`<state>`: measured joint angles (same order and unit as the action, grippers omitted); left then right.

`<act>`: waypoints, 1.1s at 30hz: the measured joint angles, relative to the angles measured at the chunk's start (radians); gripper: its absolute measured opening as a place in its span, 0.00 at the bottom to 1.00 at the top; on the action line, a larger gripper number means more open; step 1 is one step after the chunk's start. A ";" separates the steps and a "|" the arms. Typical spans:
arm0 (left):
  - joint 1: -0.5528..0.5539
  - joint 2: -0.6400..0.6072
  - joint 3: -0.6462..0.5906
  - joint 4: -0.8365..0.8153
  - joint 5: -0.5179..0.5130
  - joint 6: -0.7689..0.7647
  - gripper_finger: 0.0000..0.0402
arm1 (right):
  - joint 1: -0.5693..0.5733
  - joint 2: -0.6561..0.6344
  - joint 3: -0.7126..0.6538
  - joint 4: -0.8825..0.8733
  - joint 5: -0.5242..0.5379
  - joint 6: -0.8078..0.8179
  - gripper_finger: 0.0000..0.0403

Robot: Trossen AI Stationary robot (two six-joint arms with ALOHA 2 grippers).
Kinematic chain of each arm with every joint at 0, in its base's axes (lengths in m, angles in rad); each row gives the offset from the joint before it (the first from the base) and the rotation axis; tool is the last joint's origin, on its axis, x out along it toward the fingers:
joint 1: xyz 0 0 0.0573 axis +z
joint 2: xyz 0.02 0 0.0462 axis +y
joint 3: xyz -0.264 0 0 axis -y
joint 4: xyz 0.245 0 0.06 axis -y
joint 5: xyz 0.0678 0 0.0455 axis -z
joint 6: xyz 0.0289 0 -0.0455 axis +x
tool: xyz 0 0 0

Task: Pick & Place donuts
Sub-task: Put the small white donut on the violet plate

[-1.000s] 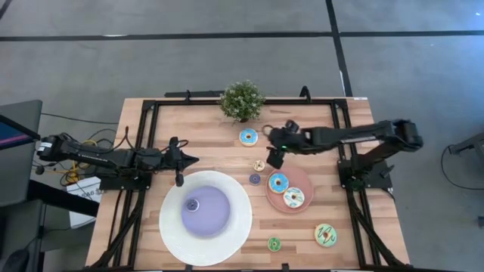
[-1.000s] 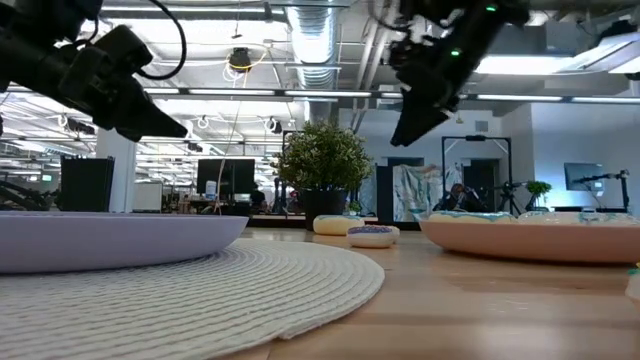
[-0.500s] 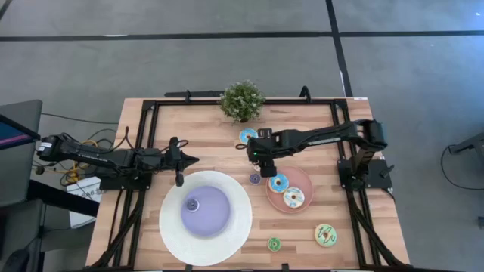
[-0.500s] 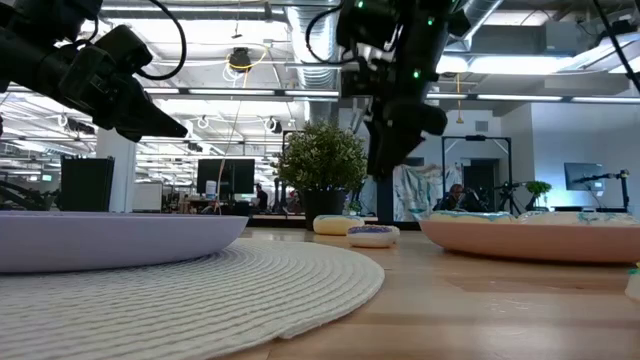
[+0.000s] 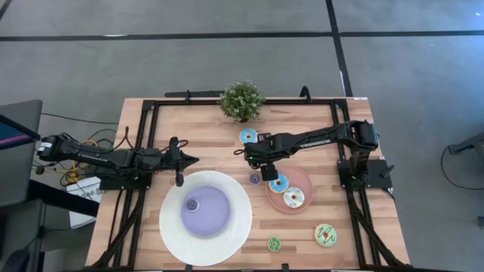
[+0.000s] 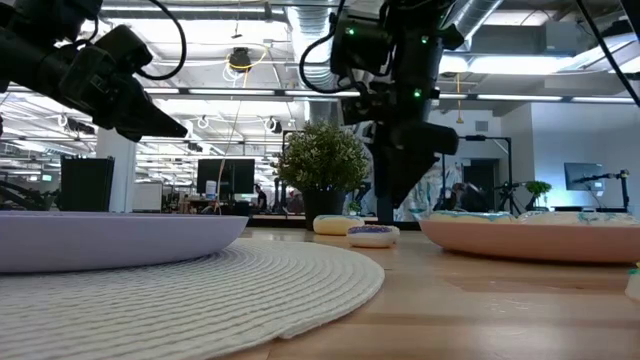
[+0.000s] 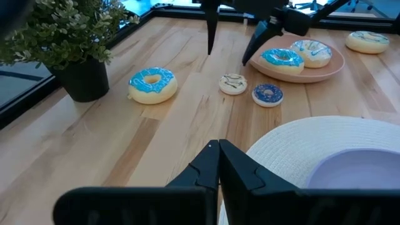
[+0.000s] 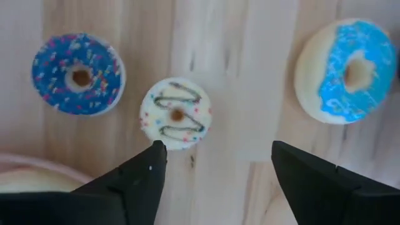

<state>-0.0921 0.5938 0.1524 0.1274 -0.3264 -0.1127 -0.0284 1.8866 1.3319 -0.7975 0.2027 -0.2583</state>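
Reaching farther across my table than a second ago, the right gripper (image 5: pixel 259 160) now hangs with its fingers spread over the small white donut (image 8: pixel 175 114), which lies untouched on the wood between the pink plate (image 5: pixel 305 183) and the potted plant (image 5: pixel 242 100). Nearest my low camera sits the large white-and-purple plate (image 5: pixel 227 234) with a tiny purple ring (image 5: pixel 193 204) in its bowl; a small green donut (image 5: pixel 274 243) and a bigger green-iced donut (image 5: pixel 326 234) rest on the near right of the table. Beyond them, the pink plate carries a blue-iced donut (image 5: pixel 278 182) and a white-and-green donut (image 5: pixel 293 198), while the small dark-blue donut (image 8: pixel 78 75) lies just beside the white one. Farther back, a larger blue donut (image 7: pixel 152 84) sits near the plant pot. My left gripper (image 5: pixel 181 160) waits above the table's left side, just beyond the big plate's rim, fingers pressed together on nothing.
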 joint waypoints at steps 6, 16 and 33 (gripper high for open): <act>0.000 0.000 0.000 -0.001 0.001 -0.001 0.00 | -0.001 0.000 -0.001 0.021 -0.047 -0.005 0.70; 0.000 0.000 0.000 -0.001 0.007 -0.010 0.00 | -0.029 0.000 -0.001 0.025 -0.102 -0.005 0.70; 0.000 0.000 0.000 -0.001 0.010 -0.015 0.00 | -0.031 0.000 -0.004 0.023 -0.164 0.003 0.70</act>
<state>-0.0921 0.5938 0.1524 0.1265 -0.3168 -0.1280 -0.0593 1.8866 1.3276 -0.7748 0.0389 -0.2556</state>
